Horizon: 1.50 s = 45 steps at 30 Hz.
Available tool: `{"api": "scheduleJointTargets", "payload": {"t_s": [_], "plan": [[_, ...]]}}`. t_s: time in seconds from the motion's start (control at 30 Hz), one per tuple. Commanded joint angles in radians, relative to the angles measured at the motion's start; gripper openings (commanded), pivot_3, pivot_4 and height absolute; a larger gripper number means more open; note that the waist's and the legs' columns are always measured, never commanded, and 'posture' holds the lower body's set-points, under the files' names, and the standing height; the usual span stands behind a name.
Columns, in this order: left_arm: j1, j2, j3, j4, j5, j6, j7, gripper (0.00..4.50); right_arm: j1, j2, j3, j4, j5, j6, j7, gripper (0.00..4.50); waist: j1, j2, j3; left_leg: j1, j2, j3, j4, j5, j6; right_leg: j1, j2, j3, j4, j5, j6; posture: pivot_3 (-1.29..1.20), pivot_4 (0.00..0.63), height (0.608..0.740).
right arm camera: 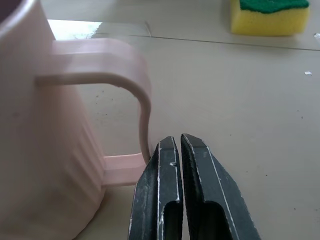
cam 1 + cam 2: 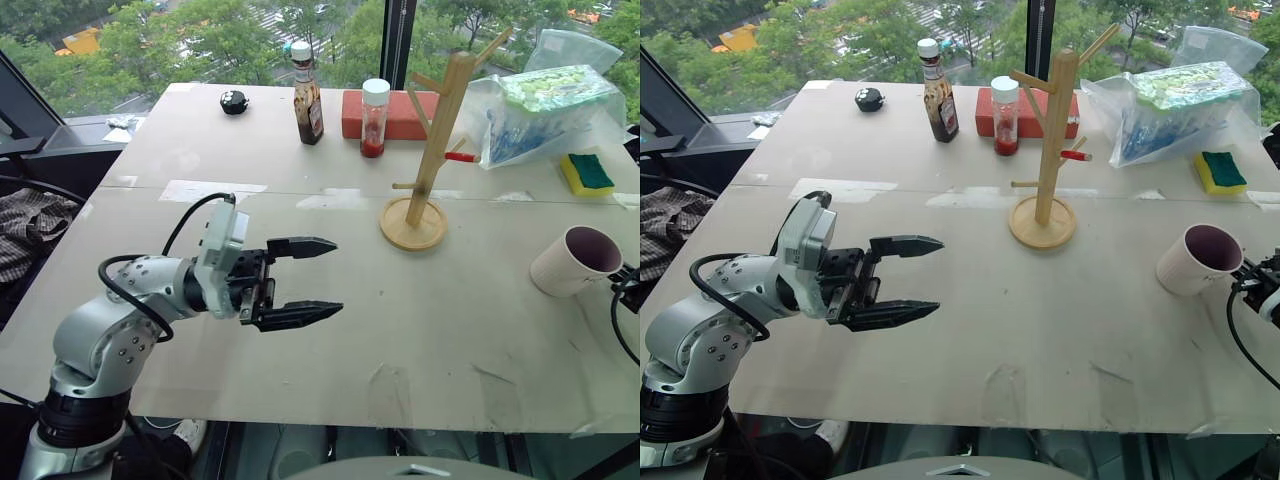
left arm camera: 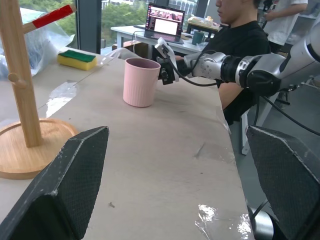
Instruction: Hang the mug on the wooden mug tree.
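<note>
The mug stands upright near the table's right edge, pale outside and maroon inside, with its handle turned toward my right gripper. That gripper is shut with nothing between its fingers. Its tips rest just outside the handle's lower end, not around it. The wooden mug tree rises on its round base in the table's middle, well left of the mug. Over the front left of the table my left gripper hangs open and empty, pointing right toward the tree and mug.
A brown sauce bottle, a white-capped jar and a red block line the far side. A plastic bag and a yellow-green sponge lie at the far right. A person sits beyond the table's right edge.
</note>
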Motion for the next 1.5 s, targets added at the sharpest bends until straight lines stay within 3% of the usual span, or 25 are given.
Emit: {"api": "scheduleJointTargets", "payload": {"t_s": [0.03, 0.43, 0.83, 0.93, 1.03, 1.17, 1.5], "plan": [[-0.005, 0.004, 0.019, -0.027, -0.026, -0.001, 0.006, 4.50, 0.030, -0.005, -0.043, -0.108, 0.052, 0.012, -0.005, 0.06, 0.000, 0.000, 0.000, 0.000, 0.000, 0.000, 0.000, 0.000, 0.000, 0.000, 0.000, 0.000, 0.000, 0.000, 0.000, 0.00, 0.150, 0.740], [-0.038, -0.007, -0.014, 0.001, -0.014, 0.001, -0.006, 4.50, 0.181, -0.001, -0.113, -0.303, 0.120, 0.071, -0.071, 0.06, 0.002, 0.000, 0.000, 0.000, 0.000, 0.000, 0.000, 0.000, 0.000, 0.000, 0.000, 0.000, 0.000, 0.000, 0.000, 0.00, 0.150, 0.740], [-0.055, 0.002, -0.029, -0.003, -0.016, 0.012, -0.013, 4.50, 0.454, 0.084, -0.082, -0.688, 0.179, 0.221, -0.076, 0.06, 0.001, 0.000, 0.000, 0.000, 0.000, 0.000, 0.000, 0.000, 0.000, 0.000, 0.000, 0.000, 0.000, 0.000, 0.000, 0.00, 0.150, 0.740], [-0.039, 0.006, -0.021, -0.051, -0.039, 0.030, 0.007, 4.50, 0.483, 0.101, -0.080, -0.746, 0.208, 0.256, -0.071, 0.82, 0.001, 0.000, 0.000, 0.000, 0.000, -0.001, 0.000, 0.000, 0.000, 0.000, 0.000, 0.000, 0.000, 0.000, 0.000, 0.00, 0.150, 0.740], [-0.019, 0.012, -0.010, -0.078, -0.050, 0.034, 0.011, 4.50, 0.477, 0.113, -0.079, -0.746, 0.177, 0.231, -0.100, 1.98, 0.001, 0.000, 0.000, 0.000, 0.000, -0.001, 0.000, 0.000, 0.000, 0.000, 0.000, 0.000, 0.000, 0.000, 0.000, 0.00, 0.150, 0.740], [0.021, 0.019, 0.001, -0.105, -0.048, 0.019, 0.001, 4.50, 0.466, 0.127, -0.092, -0.707, 0.140, 0.191, -0.139, 3.92, 0.002, 0.000, 0.000, 0.000, 0.000, -0.001, 0.000, 0.000, 0.000, 0.000, 0.000, 0.000, 0.000, 0.000, 0.000, 0.00, 0.150, 0.740], [-0.002, 0.016, -0.031, 0.006, 0.020, -0.041, -0.073, 4.50, 0.352, 0.060, -0.139, -0.463, 0.071, 0.072, -0.192, 3.92, -0.001, 0.000, 0.000, 0.000, -0.001, 0.000, 0.000, 0.000, 0.000, 0.000, 0.001, 0.000, 0.000, 0.000, 0.000, 0.00, 0.150, 0.740]]}}
